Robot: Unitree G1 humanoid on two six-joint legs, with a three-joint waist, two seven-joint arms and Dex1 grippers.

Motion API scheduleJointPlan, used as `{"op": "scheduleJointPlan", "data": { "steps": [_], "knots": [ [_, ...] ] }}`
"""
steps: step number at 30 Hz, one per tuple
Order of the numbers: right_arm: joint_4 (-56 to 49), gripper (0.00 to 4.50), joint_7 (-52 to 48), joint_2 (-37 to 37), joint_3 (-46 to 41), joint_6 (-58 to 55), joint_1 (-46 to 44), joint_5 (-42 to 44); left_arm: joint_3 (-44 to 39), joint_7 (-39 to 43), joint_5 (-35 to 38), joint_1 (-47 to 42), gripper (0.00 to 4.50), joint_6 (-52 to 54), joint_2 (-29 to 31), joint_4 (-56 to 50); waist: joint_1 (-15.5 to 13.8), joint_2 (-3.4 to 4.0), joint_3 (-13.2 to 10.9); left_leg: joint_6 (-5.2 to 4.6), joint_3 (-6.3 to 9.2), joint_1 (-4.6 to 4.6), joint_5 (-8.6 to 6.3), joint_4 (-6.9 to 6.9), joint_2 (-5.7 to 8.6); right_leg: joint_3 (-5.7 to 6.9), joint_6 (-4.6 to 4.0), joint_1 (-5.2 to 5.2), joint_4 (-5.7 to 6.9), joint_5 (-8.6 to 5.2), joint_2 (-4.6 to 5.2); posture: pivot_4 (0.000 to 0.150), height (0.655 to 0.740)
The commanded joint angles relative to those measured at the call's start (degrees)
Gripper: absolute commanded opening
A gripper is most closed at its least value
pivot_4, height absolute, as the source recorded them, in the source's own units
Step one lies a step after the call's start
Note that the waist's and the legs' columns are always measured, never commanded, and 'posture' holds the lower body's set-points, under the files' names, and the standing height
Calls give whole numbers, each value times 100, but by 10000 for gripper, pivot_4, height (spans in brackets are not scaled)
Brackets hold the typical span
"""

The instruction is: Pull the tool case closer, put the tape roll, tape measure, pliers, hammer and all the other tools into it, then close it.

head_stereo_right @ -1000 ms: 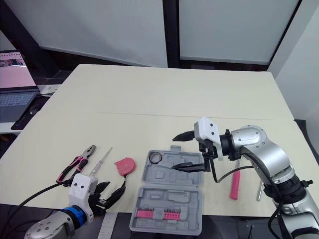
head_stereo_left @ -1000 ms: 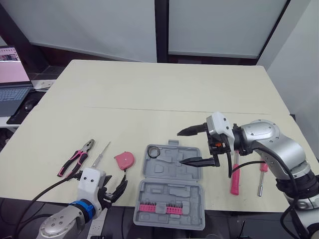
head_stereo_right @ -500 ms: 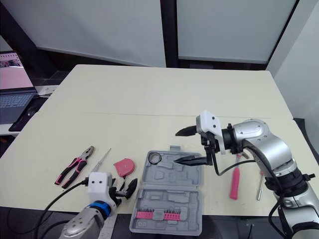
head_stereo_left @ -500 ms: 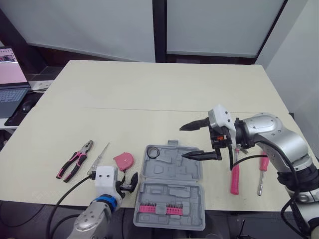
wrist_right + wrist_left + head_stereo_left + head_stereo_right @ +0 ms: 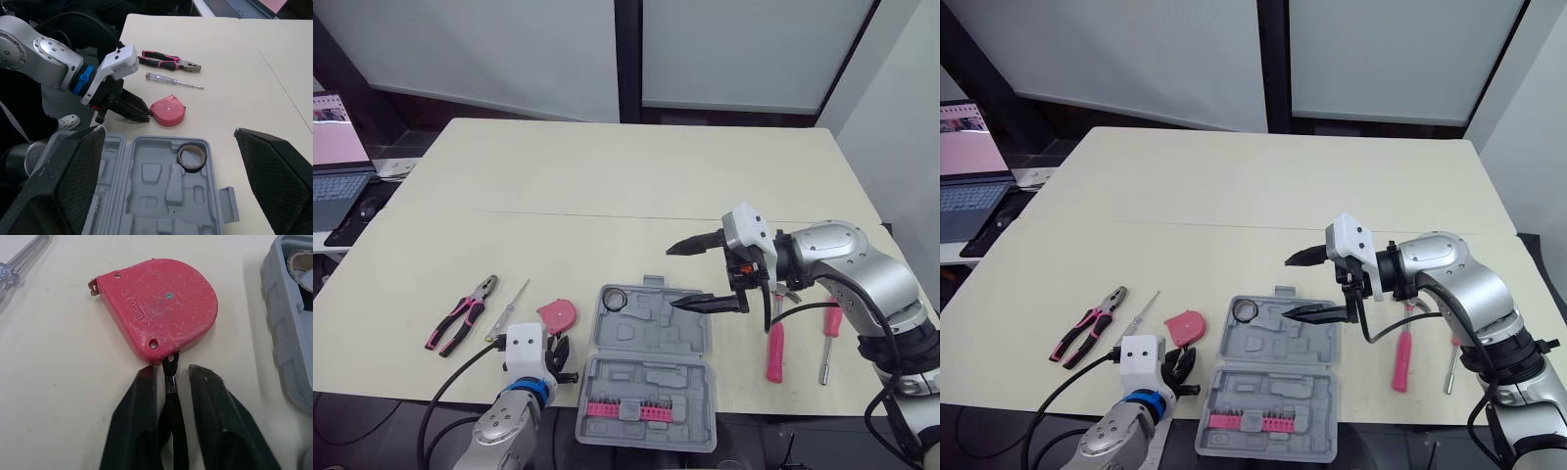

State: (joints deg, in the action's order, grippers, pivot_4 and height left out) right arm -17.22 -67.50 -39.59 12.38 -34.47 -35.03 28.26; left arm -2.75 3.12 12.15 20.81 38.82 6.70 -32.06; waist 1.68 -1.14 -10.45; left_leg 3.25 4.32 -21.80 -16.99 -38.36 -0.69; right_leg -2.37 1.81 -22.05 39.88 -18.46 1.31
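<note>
The grey tool case lies open near the table's front edge, with the tape roll in its far left pocket. Just left of it rests the pink tape measure. My left gripper sits at its near side, fingers drawn close around its black strap. Pink-handled pliers and a clear tester screwdriver lie further left. My right gripper hovers wide open over the case's far right corner. A pink-handled hammer and a screwdriver lie right of the case.
Pink bits line the case's near half. A laptop stands on a side desk to the left. The far half of the cream table is bare.
My left gripper has moved in to the tape measure's near side and its fingers have closed from wide apart to a narrow gap around the strap. The right arm has shifted slightly.
</note>
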Motion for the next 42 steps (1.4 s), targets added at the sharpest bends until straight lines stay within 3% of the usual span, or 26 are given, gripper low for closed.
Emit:
{"op": "scheduleJointPlan", "data": {
  "steps": [1, 9, 20, 29, 32, 36, 42],
  "knots": [
    [-213, 45000, 4, -53, -150, -20, -77, 79, -13, -42, 19, 56, 383, 85, -67, -50, 0, 0, 0, 0, 0, 0, 0, 0, 0, 0, 0, 0, 0, 0, 0, 1500, 7400],
    [-263, 45000, 28, -47, -168, -40, -28, 84, -379, 53, 239, 78, 383, 255, -46, -217, 2, 0, 0, 0, 0, 0, 0, -2, -1, 1, 0, 1, 0, 0, -1, 1500, 7400],
    [-374, 45000, -42, -32, -113, -112, 13, 153, -1063, 1439, 827, 602, 383, 332, 1396, -531, 2, 1, 0, 1, 4, 1, 0, 2, -6, 2, -2, -2, 0, -1, -2, 1500, 7400],
    [-537, 45000, -24, -50, -117, -123, 208, 179, -1164, 1577, 967, 881, 383, 374, 1538, -761, -5, -1, 0, 1, 10, -2, 0, -1, -5, -1, -1, 2, -2, -1, 0, 1500, 7400],
    [-565, 45000, 23, -22, -120, -109, 248, 174, -1264, 1687, 1074, 945, 6063, 392, 1600, -827, -4, -1, 0, 0, 9, -1, 0, -1, -5, -2, -1, 2, -1, -1, 0, 1500, 7400],
    [-564, 45000, 66, 17, -108, -87, 282, 157, -1614, 2046, 1438, 1149, 18167, 517, 1827, -1037, -1, -1, 0, 1, 10, -1, 0, -1, -7, -1, -2, 2, -1, -1, -1, 1500, 7400],
    [-497, 45000, 101, 85, -106, -29, 277, 140, -3089, 3769, 2325, 1453, 36437, 285, 3036, -648, 2, -1, -1, 1, 11, 1, 0, 3, -8, 2, -4, 0, -1, -2, -2, 1500, 7400]
  ]
}}
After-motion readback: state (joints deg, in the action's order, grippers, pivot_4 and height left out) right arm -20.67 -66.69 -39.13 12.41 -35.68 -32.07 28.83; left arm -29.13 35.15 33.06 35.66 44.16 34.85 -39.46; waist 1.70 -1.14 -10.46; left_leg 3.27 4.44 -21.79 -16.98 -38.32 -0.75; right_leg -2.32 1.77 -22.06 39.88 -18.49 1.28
